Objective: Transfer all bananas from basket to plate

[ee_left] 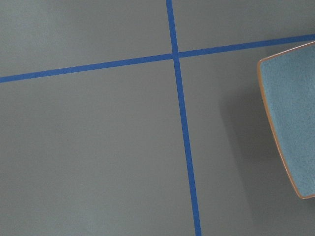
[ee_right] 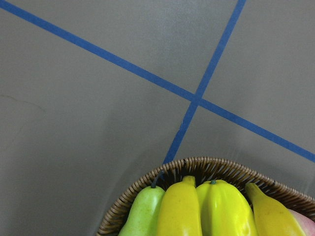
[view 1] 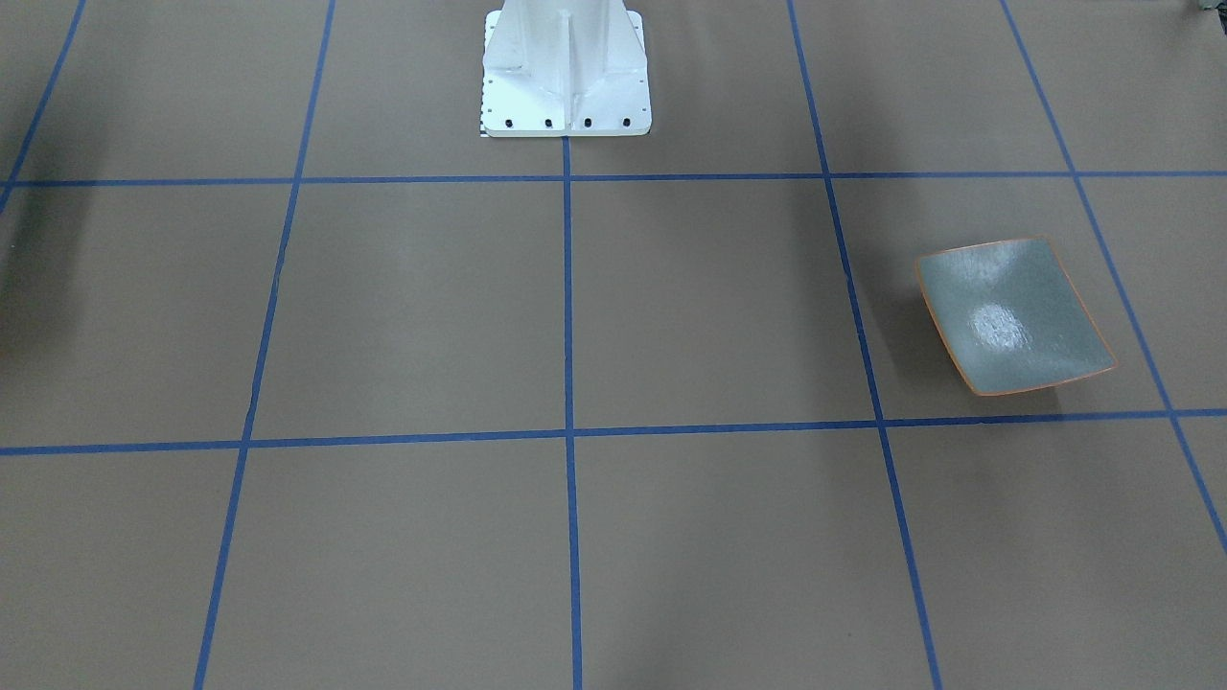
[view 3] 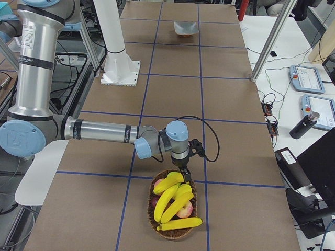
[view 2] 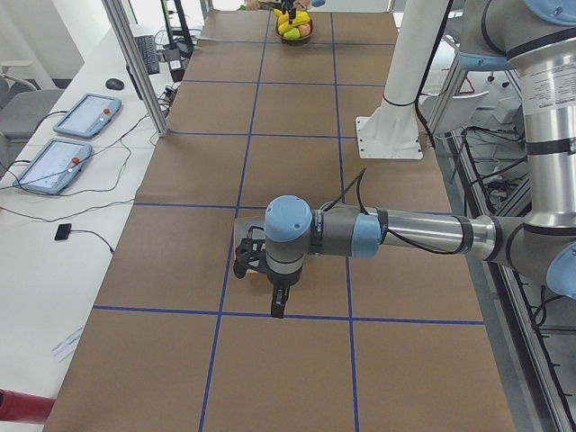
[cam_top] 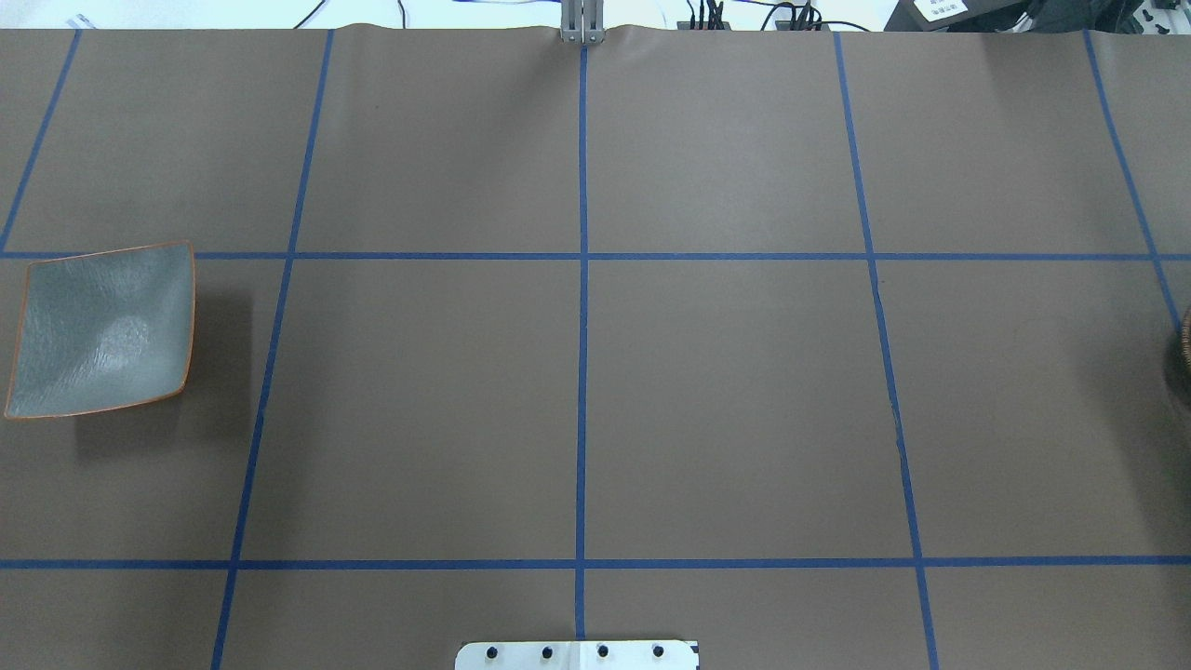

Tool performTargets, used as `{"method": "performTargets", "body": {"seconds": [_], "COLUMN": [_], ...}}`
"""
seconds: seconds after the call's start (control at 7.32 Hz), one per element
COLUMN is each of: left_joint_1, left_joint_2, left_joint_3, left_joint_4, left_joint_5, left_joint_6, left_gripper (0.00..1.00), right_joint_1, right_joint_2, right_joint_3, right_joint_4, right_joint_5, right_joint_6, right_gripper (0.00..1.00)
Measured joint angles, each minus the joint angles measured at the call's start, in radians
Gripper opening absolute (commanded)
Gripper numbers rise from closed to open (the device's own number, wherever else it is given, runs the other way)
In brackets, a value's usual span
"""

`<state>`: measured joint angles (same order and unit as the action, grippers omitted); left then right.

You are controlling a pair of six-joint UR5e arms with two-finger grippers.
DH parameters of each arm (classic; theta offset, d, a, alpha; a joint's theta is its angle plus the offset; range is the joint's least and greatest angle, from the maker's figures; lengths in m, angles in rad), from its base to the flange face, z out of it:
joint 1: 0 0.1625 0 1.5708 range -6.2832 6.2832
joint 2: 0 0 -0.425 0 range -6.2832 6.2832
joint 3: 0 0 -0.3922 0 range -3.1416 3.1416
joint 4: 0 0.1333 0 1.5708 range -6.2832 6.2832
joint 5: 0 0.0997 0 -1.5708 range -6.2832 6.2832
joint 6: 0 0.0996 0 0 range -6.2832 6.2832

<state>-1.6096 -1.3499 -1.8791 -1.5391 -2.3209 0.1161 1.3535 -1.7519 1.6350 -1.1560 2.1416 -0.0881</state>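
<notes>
**Hanging over both ends of the table, bananas in the basket**

Start at your far left in the overhead view: the plate (cam_top: pixel 98 330) lies flat on the brown table (cam_top: pixel 726 409), in the grid square at the left edge, its orange rim just below a blue tape line (cam_top: pixel 583 372). The left gripper (view 2: pixel 277 304) hangs pointing down over that end. It shows only in the left side view, so you cannot tell from it whether the claw is wide or narrow. The left wrist camera looks straight down at a tape crossing, with the plate at its right edge.

In the middle, the robot base (cam_top: pixel 577 654) stands on the centre tape line at the near edge.

At the far right, the basket (view 3: pixel 157 227) holds the bananas (view 3: pixel 170 201), piled together with a reddish apple (view 3: pixel 184 210) beside them. In the right wrist view a green pear (ee_right: pixel 145 211) lies against the bananas by the woven rim. The right gripper (view 3: pixel 186 173) points down just over the basket's rim, above the banana ends. Whether it touches them, you cannot tell, but its claw is spread wide. Plate and basket are well apart.
</notes>
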Motion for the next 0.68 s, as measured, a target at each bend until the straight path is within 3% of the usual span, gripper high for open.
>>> {"method": "performTargets", "body": {"seconds": [0.68], "left_joint_1": [0.0], "left_joint_2": [0.0], "left_joint_3": [0.0], "left_joint_4": [0.001], "left_joint_5": [0.0], "left_joint_6": [0.0], "left_gripper": [1.0], "right_joint_1": [-0.038], "right_joint_2": [-0.043], "right_joint_3": [-0.001], "right_joint_4": [0.004], "right_joint_5": [-0.029], "right_joint_6": [-0.015], "right_gripper": [0.63]}}
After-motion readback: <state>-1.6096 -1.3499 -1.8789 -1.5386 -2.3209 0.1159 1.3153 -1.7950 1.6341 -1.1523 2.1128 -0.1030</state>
